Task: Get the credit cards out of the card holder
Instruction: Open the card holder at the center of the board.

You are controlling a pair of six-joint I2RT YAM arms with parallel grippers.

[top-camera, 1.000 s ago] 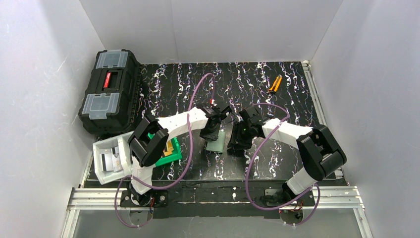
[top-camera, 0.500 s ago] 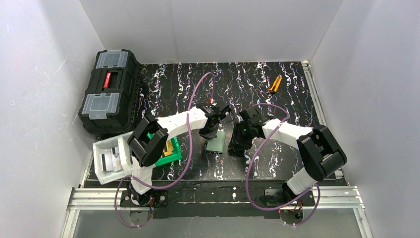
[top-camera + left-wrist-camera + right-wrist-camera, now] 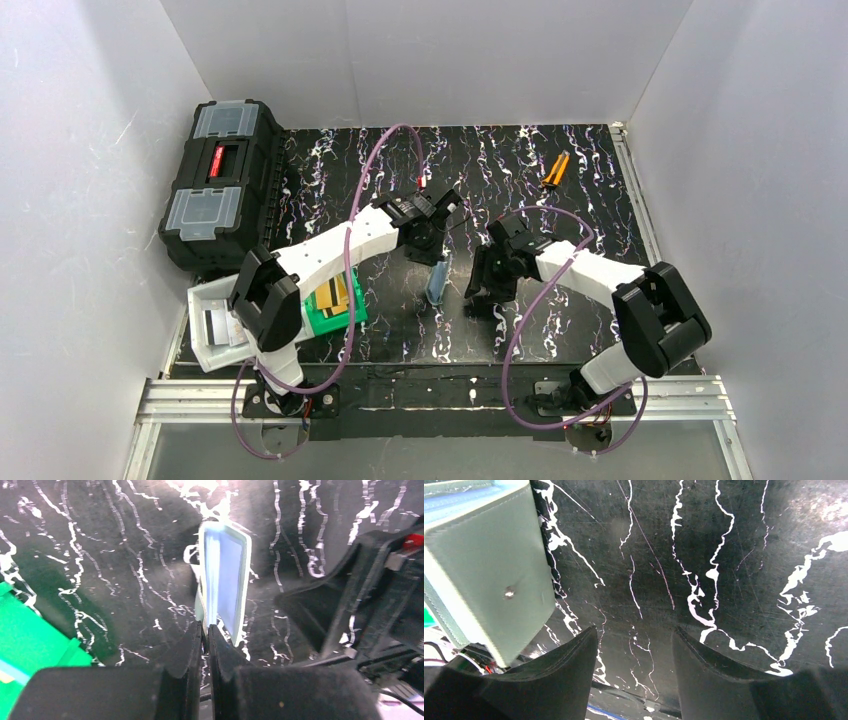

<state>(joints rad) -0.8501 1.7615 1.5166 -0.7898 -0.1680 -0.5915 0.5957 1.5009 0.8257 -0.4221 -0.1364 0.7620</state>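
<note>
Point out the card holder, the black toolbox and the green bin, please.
card holder [image 3: 227, 580], left wrist view, on its pale blue inner panel.
black toolbox [image 3: 218, 188], top external view, on its lid.
green bin [image 3: 337, 319], top external view, on its near rim.

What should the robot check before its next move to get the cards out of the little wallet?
1. The left gripper holds the card holder: ok, it is shut on one flap's edge.
2. Holder open: ok, its pale blue inside shows.
3. The right gripper is free: ok, open and holding nothing.
4. Right gripper lined up with the holder: not ok, the holder sits off to its side.
5. Cards left inside the holder: cannot tell.
6. Place for the credit cards: ok, some lie in the green bin.
</note>
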